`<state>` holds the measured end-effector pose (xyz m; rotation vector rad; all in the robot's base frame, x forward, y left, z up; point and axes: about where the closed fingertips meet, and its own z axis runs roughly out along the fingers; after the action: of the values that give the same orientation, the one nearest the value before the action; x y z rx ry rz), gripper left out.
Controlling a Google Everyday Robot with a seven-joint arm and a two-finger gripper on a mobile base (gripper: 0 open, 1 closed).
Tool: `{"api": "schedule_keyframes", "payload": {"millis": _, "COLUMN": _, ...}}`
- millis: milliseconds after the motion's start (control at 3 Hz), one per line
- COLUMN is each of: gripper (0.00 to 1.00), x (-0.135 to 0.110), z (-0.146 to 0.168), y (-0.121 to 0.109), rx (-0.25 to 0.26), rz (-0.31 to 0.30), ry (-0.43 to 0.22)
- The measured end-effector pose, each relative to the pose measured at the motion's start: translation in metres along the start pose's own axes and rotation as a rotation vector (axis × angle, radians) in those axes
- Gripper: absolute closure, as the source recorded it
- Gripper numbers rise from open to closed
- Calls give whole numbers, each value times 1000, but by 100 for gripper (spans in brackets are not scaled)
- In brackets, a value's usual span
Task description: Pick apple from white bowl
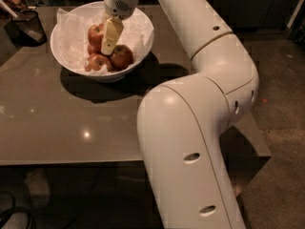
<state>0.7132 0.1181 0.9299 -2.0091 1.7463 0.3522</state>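
The white bowl, lined with crinkled white paper, stands on the far left part of the grey table. It holds several apples. The deep red apple lies at the right of the heap. A red apple lies behind it at the left, and a paler streaky one lies in front. My gripper reaches down into the bowl from above. It hangs among the apples, just left of and above the deep red one.
A dark mesh basket stands at the table's far left corner, beside the bowl. My white arm covers the right half of the view. The table's front edge runs across below, with dark floor to the right.
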Motion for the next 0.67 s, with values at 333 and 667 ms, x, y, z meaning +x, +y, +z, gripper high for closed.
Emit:
{"api": "schedule_keyframes", "payload": {"millis": 333, "gripper": 42, "x": 2, "z": 4, "y": 0, "rx": -6, "rz": 8, "ry": 3}}
{"api": "schedule_keyframes", "payload": {"millis": 667, "gripper": 65, "x": 2, "z": 4, "y": 0, "rx": -6, "rz": 8, "ry": 3}}
